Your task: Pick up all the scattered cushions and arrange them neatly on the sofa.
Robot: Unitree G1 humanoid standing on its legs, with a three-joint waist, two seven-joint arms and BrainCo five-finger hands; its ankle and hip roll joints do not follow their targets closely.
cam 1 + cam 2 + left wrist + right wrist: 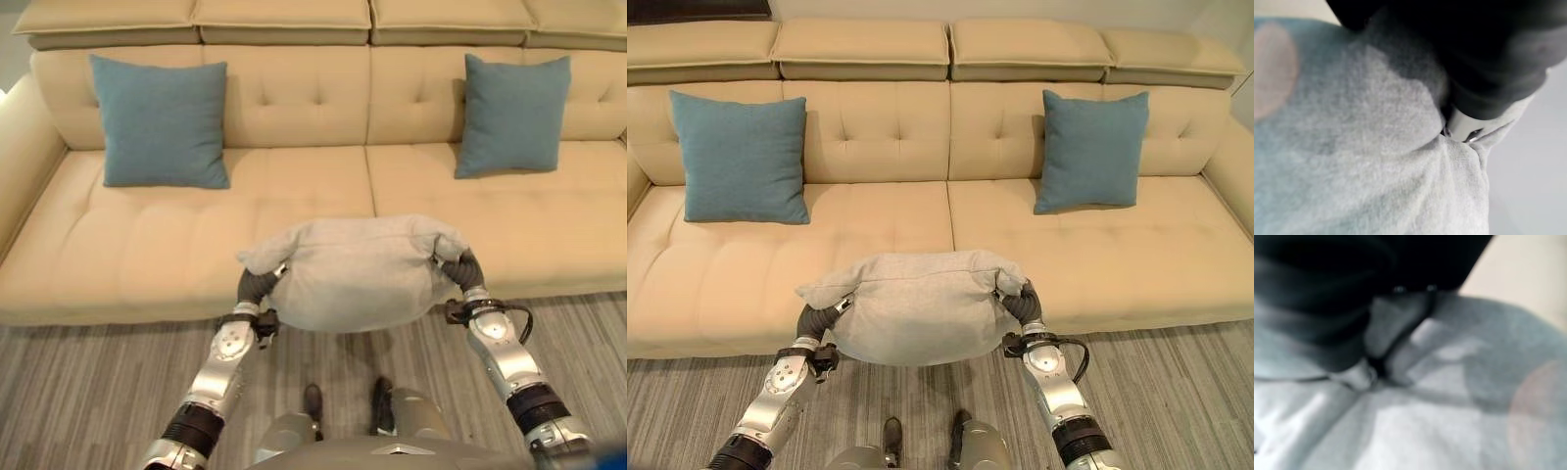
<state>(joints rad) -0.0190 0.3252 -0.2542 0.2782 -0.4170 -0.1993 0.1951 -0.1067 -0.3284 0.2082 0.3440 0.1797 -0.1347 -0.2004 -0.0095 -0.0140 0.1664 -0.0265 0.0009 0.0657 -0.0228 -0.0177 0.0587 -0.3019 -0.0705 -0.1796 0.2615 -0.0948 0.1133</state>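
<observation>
Now two blue cushions (pixel 162 122) (pixel 512 114) on sofa (pixel 313 225), one grey cushion (pixel 353 272) held

We see our left hand (pixel 1465 126), under its dark cover at upper right, sunk into the grey cushion (pixel 1366 166) filling the left and lower frame.

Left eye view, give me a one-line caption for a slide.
Both hands, left hand and right hand, carry a grey cushion toward a beige sofa between two blue cushions.
</observation>
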